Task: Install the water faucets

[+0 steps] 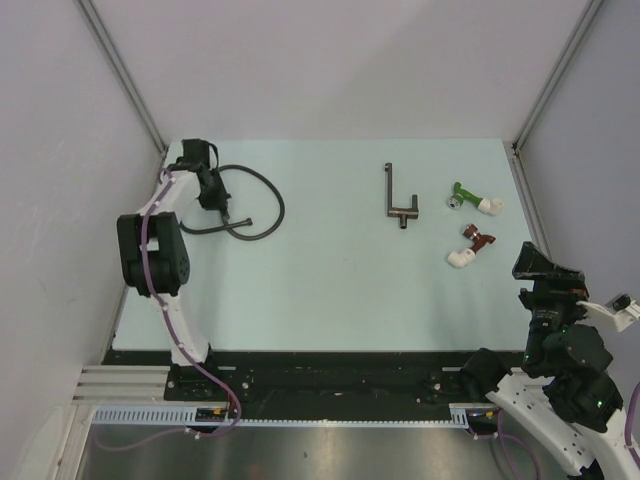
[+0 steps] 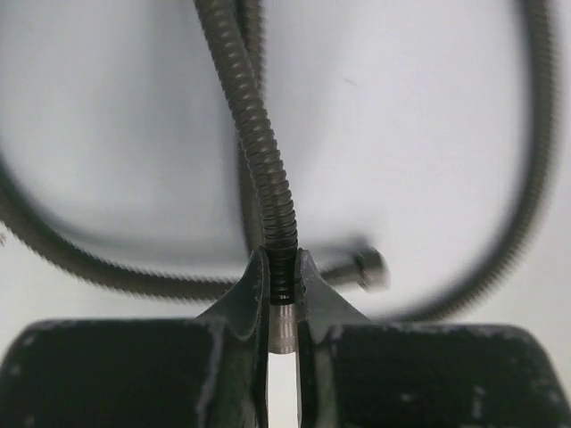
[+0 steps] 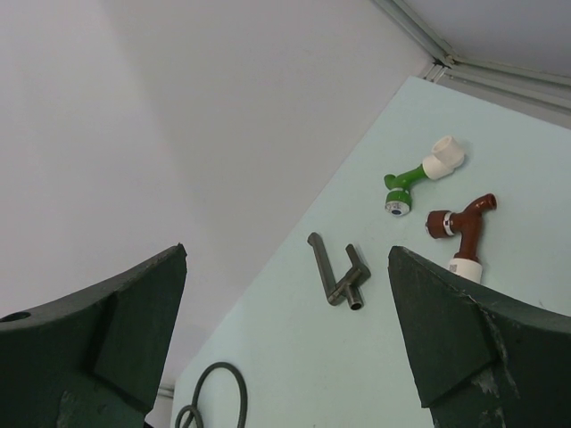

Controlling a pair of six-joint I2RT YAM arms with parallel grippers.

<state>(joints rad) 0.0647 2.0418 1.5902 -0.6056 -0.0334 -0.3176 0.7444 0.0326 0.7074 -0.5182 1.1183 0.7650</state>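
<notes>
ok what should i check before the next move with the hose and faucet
1. left pincer shut on the hose: ok
2. grip sits at hose's metal end: ok
3. right pincer open, empty: ok
4. faucet lying free on the table: ok
5. green fitting and red fitting apart from faucet: ok
6. mounting spot for faucet: cannot tell, none in view
</notes>
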